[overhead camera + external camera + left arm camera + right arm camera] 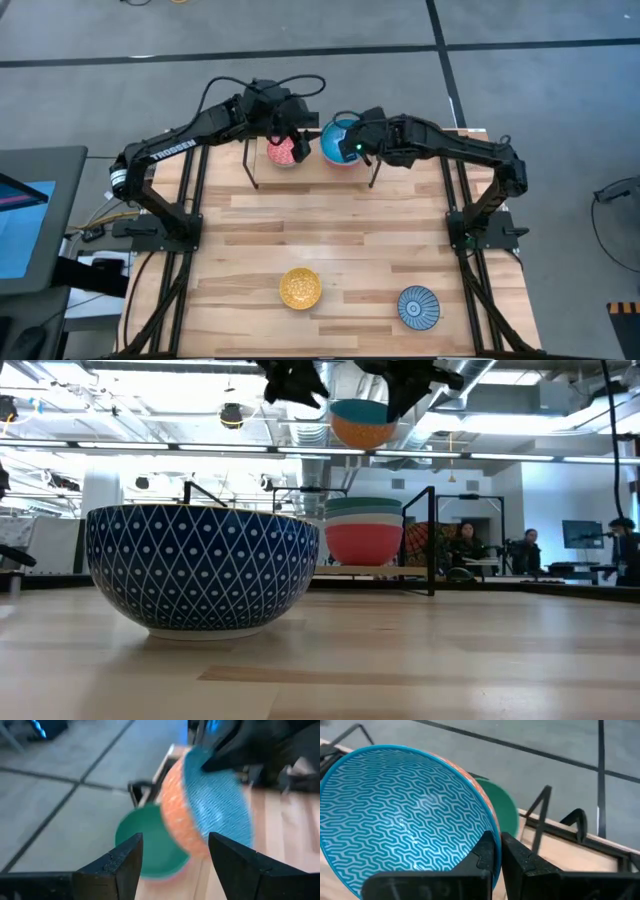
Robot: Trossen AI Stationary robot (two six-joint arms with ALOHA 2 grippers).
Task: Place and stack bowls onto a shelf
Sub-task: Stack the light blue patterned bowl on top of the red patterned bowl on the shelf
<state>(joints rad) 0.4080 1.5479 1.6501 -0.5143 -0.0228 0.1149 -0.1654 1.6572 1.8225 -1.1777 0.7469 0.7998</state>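
Right gripper point(497, 851): jaws pinching the rim of the blue patterned bowl point(400, 810), one finger inside and one outside. The bowl, orange on its outer wall, hangs tilted in the air over the shelf end, clear of everything below.

Left gripper point(172, 852): jaws spread, holding nothing, hovering over the shelf beside the right arm's load; a pink-red patterned bowl point(283, 151) shows just below it in the high view.

Shelf point(350, 571): light plank on thin black legs at the far edge of the surface point(330, 240). On it a stack of bowls point(363, 532), red-pink at the bottom, pale and teal rims above; the green top bowl point(502, 812) lies just past the carried one.

Still on the surface, near edge: yellow patterned bowl point(300, 288); blue-white striped bowl point(418, 306); a dark blue diamond-patterned bowl point(200, 567) fills the low view and may be one of these.

Step in hand, as judged: carrying a bowl to the stack, task past its middle. Next move calls for levelling the bowl, centring it over the green one, lowering until it nests, then letting go.
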